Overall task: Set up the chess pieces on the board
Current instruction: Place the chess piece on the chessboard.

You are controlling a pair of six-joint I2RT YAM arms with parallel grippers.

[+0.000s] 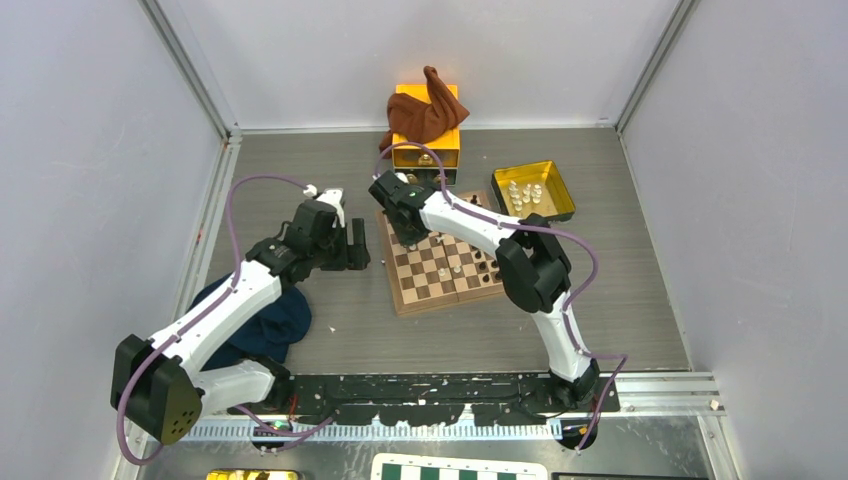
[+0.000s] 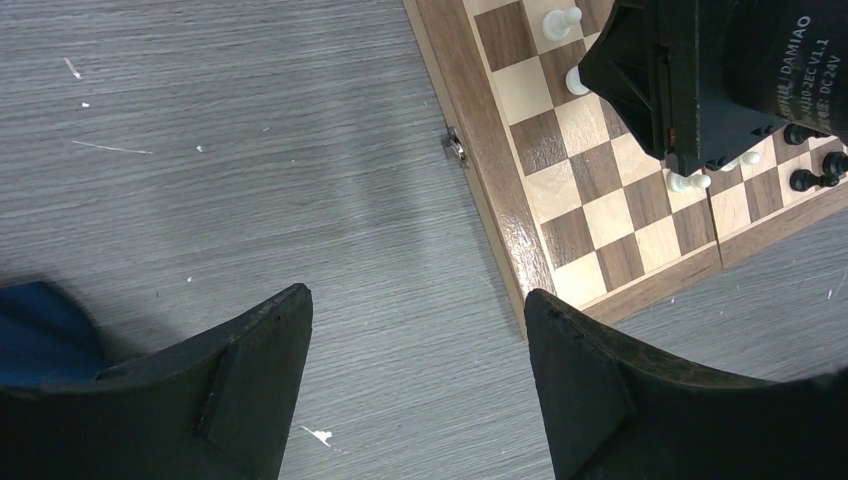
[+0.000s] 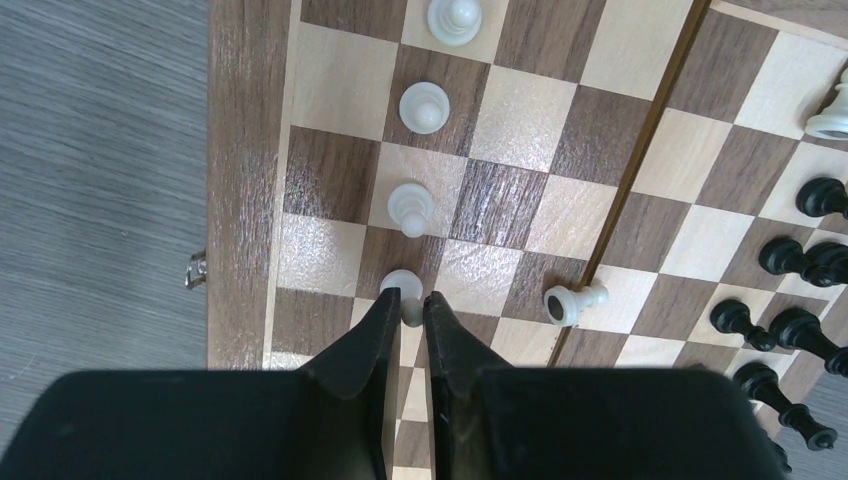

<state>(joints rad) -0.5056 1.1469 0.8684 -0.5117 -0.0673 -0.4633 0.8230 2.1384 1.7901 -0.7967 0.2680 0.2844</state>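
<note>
Looked to be filling out the white pawn row along one edge of the board [image 3: 243, 150]. Pinched a white pawn [image 3: 398, 282] upright on its square with the right gripper [image 3: 411, 300], jaws nearly closed, in line with three other pawns [image 3: 411, 205]. Next called for letting go and lifting straight up, sparing the neighbours. Hung the left gripper [image 2: 415, 300] wide open and empty over the table [image 2: 250, 150] just beside the board.
</note>
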